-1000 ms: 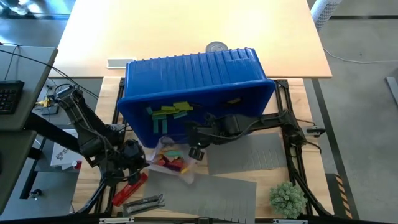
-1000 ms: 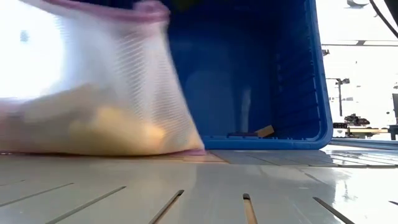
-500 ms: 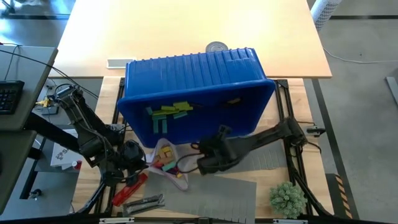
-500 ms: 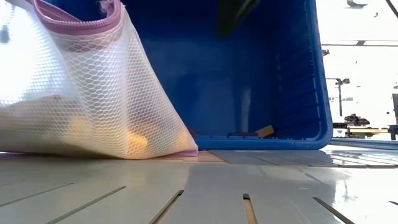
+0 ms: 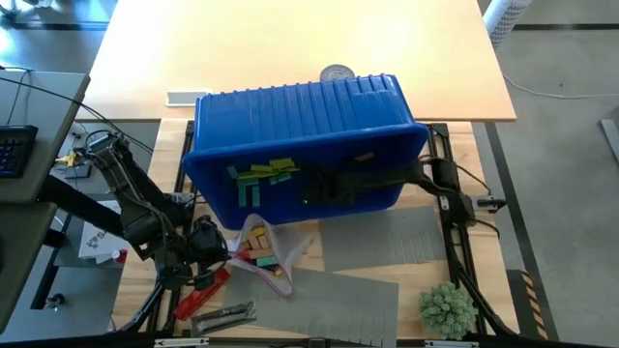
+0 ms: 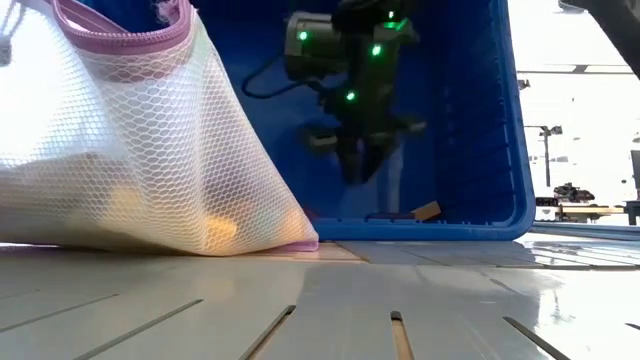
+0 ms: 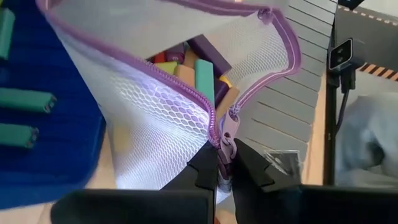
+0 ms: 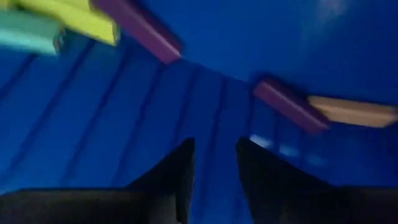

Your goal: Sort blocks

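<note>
Large blue ribbed plastic bin [image 5: 300, 145], tipped on its side with its mouth facing the arms; taken here as the landmark. It lies on a pale wooden table [image 5: 290, 39] that runs on behind it. Flat grey slotted mats [image 5: 358, 290] lie in front of the bin.

White mesh pouch with a purple zipper [image 5: 261, 253], just in front of the bin's mouth, slumped open on the mat. Soft and shapeless; judged best held at the stiff zipper edge.

Blocks: small rectangular bars, purple, lime, teal and tan.
- 1 group in the bin [image 5: 263, 176], loose on its lower wall; more purple and tan ones [image 8: 292, 104] lie deeper in.
- 1 group in the pouch [image 7: 202, 71].

They look light, rigid and smooth-sided; likely to slide on the ribbed plastic. Judged best pinched across the narrow faces at mid-length.

Right gripper [image 8: 214, 163]: inside the bin, fingers parted with a narrow gap, nothing between them.

Left gripper [image 7: 225, 163]: just in front of the bin, clamped on the pouch's zipper pull [image 7: 227, 127], holding the mouth up.

Beyond the bin, the low view shows a bright room; no person seen.
</note>
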